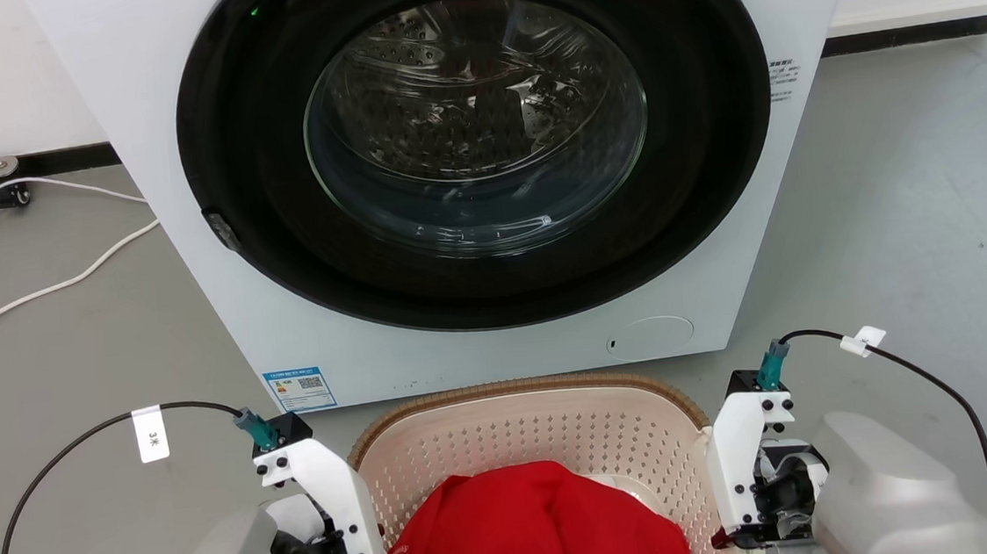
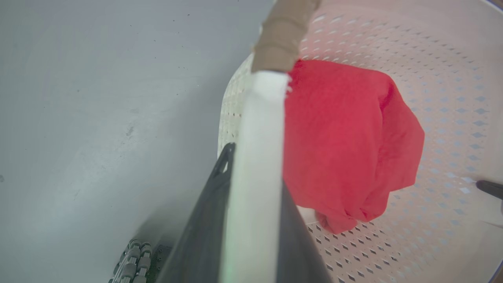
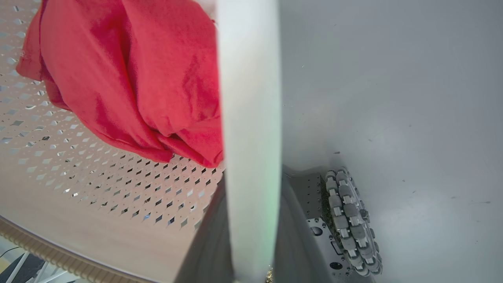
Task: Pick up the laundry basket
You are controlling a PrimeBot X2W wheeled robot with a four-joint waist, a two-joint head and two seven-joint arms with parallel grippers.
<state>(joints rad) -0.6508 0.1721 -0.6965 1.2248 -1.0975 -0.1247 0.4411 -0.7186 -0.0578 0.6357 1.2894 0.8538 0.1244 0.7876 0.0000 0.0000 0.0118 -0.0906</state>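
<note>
The laundry basket (image 1: 523, 433) is cream, perforated, with a brown woven rim, and sits low in the head view right before the washer. A red garment (image 1: 531, 529) lies crumpled inside it. My left gripper (image 1: 338, 536) is at the basket's left side and my right gripper (image 1: 752, 486) at its right side, both pointing down. In the left wrist view the dark fingers (image 2: 204, 236) clamp the white side handle (image 2: 257, 149). In the right wrist view the fingers (image 3: 294, 236) clamp the other white handle (image 3: 249, 118). Whether the basket touches the floor I cannot tell.
The white washer (image 1: 192, 248) with its round glass door (image 1: 473, 129) shut stands just beyond the basket. White cables (image 1: 45, 286) trail over the grey floor at the left. My base's roller wheels (image 3: 349, 220) sit just outside the basket's right side.
</note>
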